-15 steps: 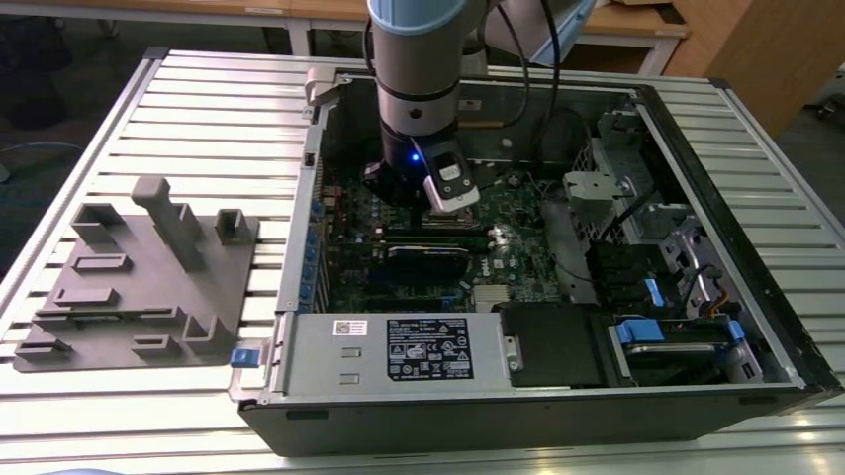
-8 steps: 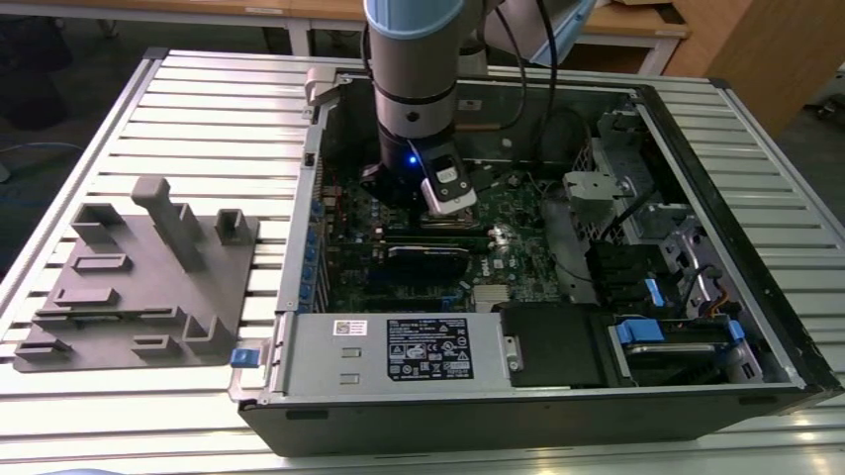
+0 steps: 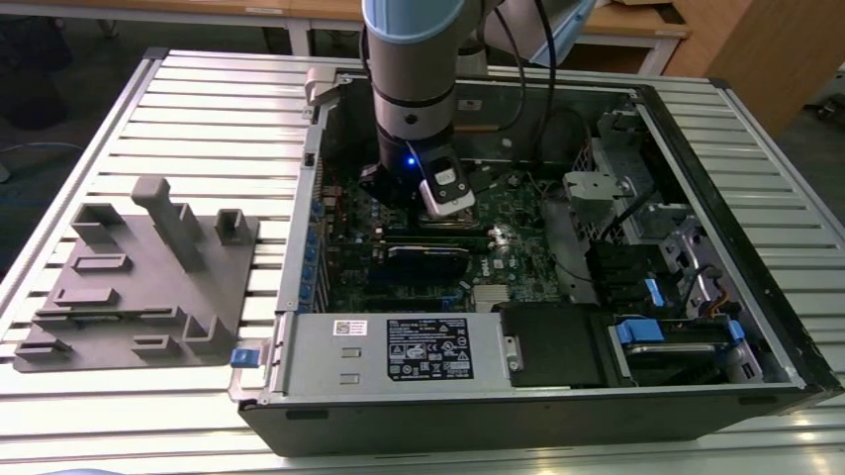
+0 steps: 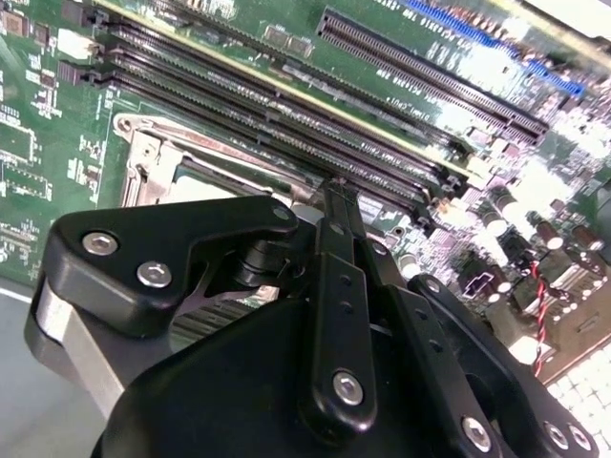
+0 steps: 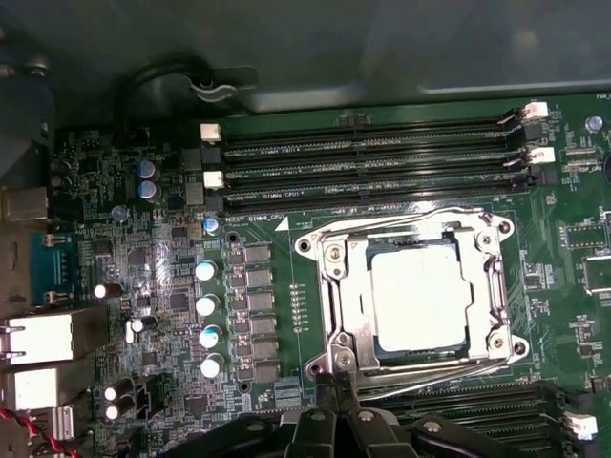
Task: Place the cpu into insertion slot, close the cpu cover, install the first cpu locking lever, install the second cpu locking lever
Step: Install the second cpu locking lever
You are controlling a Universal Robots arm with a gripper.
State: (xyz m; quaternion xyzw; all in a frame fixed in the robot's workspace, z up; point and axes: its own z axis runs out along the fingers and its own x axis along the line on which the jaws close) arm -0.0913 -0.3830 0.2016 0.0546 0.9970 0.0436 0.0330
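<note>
Reaching down into an open computer case (image 3: 739, 297) on a slatted table (image 3: 198, 109), the arm (image 3: 412, 89) hides the socket area of the green motherboard (image 3: 528, 233) in the exterior view; a grey fixture block (image 3: 139, 282) lies on the table at the exterior view's left, and a silver-grey labelled power supply box (image 3: 429, 349) sits along the case's near edge

In the second wrist view, the gripper (image 4: 336, 196) covers most of the socket, leaving one corner of the cpu cover (image 4: 153, 157) in sight; its black fingers (image 4: 339, 286) come together to a narrow tip with no gap between them and nothing seen held. Four long memory slots (image 4: 286, 114) run diagonally past it

In the first wrist view, the cpu (image 5: 417, 297) lies flat in the insertion slot (image 5: 412, 356), pale face up, edges square to the socket. The cover is down around it, framing the chip in its window. Two thin levers show, one wire (image 5: 396, 219) along the side nearest four memory slots (image 5: 372, 172), the other (image 5: 430, 374) along the opposite side, where the fingertips touch the socket's edge; whether either is latched cannot be made out
</note>
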